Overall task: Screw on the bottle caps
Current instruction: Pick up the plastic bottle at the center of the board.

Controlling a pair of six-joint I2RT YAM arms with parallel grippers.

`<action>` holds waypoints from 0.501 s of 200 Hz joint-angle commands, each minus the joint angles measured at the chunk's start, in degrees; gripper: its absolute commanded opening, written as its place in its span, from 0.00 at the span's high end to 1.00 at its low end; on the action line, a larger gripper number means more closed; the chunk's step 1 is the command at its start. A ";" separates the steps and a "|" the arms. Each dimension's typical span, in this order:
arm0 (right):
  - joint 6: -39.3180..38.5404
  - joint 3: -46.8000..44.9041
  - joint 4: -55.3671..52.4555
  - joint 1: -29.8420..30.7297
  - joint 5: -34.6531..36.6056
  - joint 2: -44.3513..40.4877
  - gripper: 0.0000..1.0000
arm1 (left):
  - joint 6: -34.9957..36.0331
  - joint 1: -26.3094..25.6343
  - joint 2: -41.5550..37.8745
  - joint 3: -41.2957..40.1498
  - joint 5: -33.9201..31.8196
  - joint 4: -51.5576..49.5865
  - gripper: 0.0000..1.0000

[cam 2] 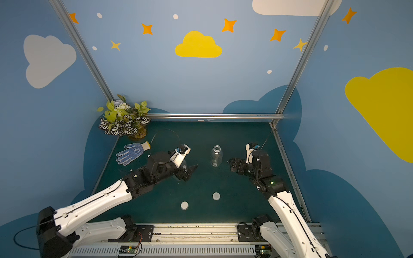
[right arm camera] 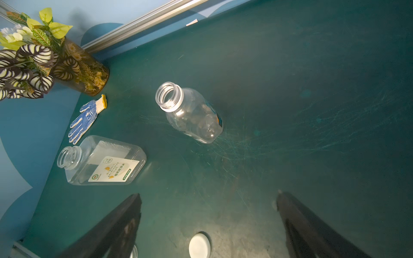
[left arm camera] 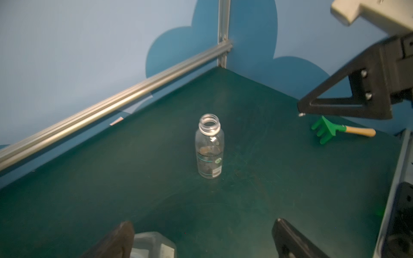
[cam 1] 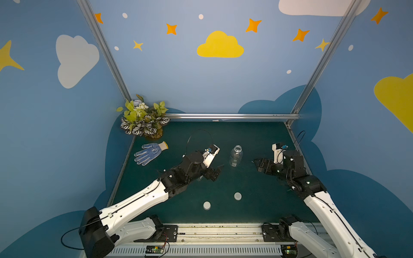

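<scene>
**Both grippers spread wide and holding nothing; bottles open, caps loose on the table**

The left gripper [cam 1: 217, 172] has its jaws fully apart, with nothing between them. The right gripper [cam 1: 256, 164] is just as wide and also holds nothing. In both top views they face each other across the middle of the green table [cam 1: 257, 207].

The round bottle [cam 1: 236, 156] stands upright between the two grippers. Its threaded neck is open, and it is apart from both sets of fingertips. The left wrist view shows it ahead of the left gripper, well beyond the fingers [left arm camera: 118, 241].

The rectangular bottle [right arm camera: 100, 160], with a white label and an open neck, is on the left arm's side of the round one. Whether it stands or lies cannot be told. In the left wrist view a corner of it [left arm camera: 154, 244] shows low between the left fingers, close to one of them. In both top views that gripper largely hides it.

The caps sit flat on the table towards the robot's base, apart from each other and clear of both bottles. The nearer cap [cam 1: 207, 205] lies in front of the left gripper. The farther cap [cam 1: 237, 196] lies in front of the round bottle. No finger touches either cap.

A blue-dotted glove [cam 1: 150, 154] and a potted plant [cam 1: 143, 118] sit on the left side of the table.
</scene>
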 commanded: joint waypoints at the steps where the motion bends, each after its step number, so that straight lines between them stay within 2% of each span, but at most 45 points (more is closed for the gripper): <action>1: 1.73 -1.99 -0.74 0.43 -0.46 -3.66 0.02 | -0.55 -1.85 5.11 -1.10 3.21 8.55 0.00; 37: 3.17 -3.98 -3.73 0.48 -1.92 -6.22 0.02 | -1.22 -2.01 15.09 0.13 7.93 19.71 0.00; 79: 2.76 -5.10 -8.11 0.66 -2.39 -8.76 0.02 | -0.70 -1.92 24.69 4.93 9.54 25.15 0.00; 100: 2.28 -5.40 -9.73 0.79 -2.74 -9.42 0.02 | -0.17 -1.84 26.11 6.06 8.21 25.45 0.00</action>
